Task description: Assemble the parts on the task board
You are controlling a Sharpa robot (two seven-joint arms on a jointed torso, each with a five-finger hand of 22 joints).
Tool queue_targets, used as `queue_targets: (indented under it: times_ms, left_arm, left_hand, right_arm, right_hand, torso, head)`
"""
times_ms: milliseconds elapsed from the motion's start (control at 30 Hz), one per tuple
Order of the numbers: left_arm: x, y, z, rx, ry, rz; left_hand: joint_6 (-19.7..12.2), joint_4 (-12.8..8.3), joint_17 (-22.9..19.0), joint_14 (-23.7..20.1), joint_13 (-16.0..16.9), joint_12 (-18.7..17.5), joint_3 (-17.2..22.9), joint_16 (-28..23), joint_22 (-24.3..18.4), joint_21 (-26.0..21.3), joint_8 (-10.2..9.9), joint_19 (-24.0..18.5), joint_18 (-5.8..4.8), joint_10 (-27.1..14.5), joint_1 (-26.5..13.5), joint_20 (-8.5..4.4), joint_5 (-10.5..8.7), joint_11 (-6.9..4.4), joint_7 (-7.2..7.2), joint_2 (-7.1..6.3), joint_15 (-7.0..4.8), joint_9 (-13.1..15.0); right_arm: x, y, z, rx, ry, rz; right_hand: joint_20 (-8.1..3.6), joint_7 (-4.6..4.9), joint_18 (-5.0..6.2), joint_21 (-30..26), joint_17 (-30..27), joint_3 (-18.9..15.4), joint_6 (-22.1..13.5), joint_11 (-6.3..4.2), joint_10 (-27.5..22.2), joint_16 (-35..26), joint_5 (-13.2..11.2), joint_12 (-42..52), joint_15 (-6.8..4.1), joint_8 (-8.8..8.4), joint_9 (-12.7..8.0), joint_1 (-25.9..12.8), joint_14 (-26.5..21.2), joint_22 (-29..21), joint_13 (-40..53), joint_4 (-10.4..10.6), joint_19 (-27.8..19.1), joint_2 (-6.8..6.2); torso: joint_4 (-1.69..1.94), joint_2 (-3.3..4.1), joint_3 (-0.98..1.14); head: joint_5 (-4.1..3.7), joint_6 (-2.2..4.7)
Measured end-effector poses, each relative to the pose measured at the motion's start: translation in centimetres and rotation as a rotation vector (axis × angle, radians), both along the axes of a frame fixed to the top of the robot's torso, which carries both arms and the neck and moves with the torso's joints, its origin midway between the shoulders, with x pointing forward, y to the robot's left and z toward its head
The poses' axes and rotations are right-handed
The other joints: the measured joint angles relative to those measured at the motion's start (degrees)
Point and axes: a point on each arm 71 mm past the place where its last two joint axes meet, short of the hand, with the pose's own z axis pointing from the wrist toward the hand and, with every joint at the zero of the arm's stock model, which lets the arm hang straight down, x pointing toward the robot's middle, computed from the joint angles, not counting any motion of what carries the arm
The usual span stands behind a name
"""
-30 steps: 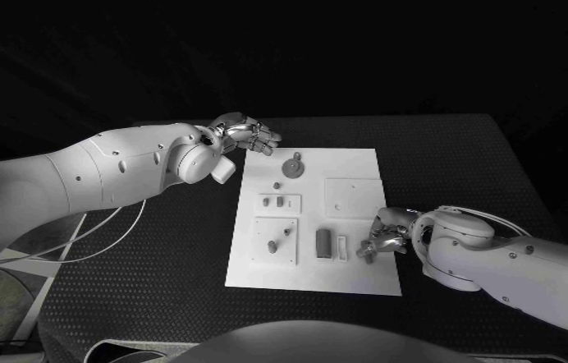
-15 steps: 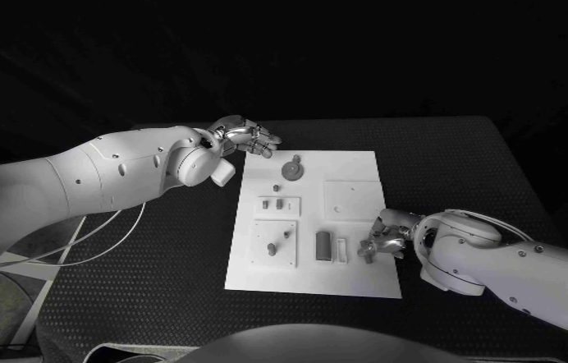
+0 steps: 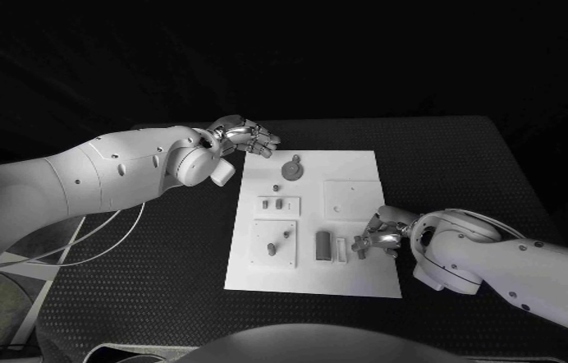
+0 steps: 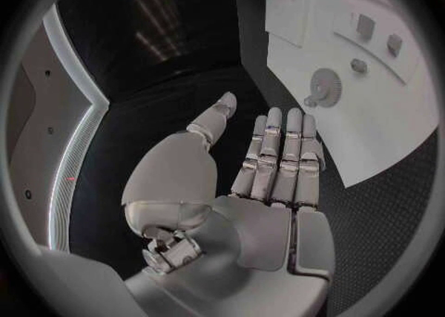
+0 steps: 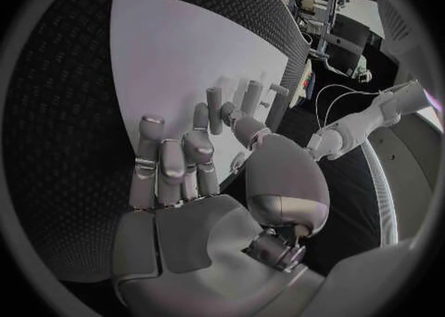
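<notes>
The white task board (image 3: 355, 174) (image 4: 371, 102) (image 5: 176, 50) lies mid-table. On it are a round gear-like part (image 3: 292, 166) (image 4: 325, 83), a small peg (image 3: 276, 186), two raised plates with small pieces (image 3: 279, 204) (image 3: 275, 240), a dark upright block (image 3: 323, 245) and a pale slotted holder (image 3: 342, 250). My left hand (image 3: 243, 135) (image 4: 269, 176) hovers open off the board's far left corner, fingers straight and holding nothing. My right hand (image 3: 381, 236) (image 5: 185, 183) is over the board's near right part, thumb and finger pinched together, its thumb reaching toward the holder. I see a small dark part held in it.
A plain square plate (image 3: 353, 197) sits on the board just beyond my right hand. Black table (image 3: 461, 158) surrounds the board on all sides. A white cable (image 3: 83, 232) loops under my left arm at the table's left edge.
My right hand has crept a little leftward over the board toward the slotted holder. The left hand and the other parts have stayed put.
</notes>
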Motion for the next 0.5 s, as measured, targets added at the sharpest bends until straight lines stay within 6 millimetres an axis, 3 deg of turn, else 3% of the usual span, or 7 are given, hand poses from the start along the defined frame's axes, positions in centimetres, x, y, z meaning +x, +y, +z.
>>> queue_targets:
  times_ms: [500]
  left_arm:
    - [0.0,0.0,0.0,0.0,0.0,-0.001]
  left_hand:
    - [0.0,0.0,0.1,0.0,0.0,0.0,0.0,0.0,0.0,0.0,0.0,0.0,0.0,0.0,0.0,0.0,0.0,0.0,0.0,0.0,0.0,0.0]
  right_arm:
    - [0.0,1.3,-0.5,0.06,0.093,-0.043]
  right_hand:
    - [0.01,0.28,-0.43,0.0,-0.4,0.0,-0.3,0.02,0.0,0.0,0.0,0.0,0.1,-0.06,0.0,0.4,-0.1,0.0,-0.2,0.0,0.0,0.39]
  torso:
    - [-0.01,0.01,-0.06]
  head:
    - [-0.17,-0.25]
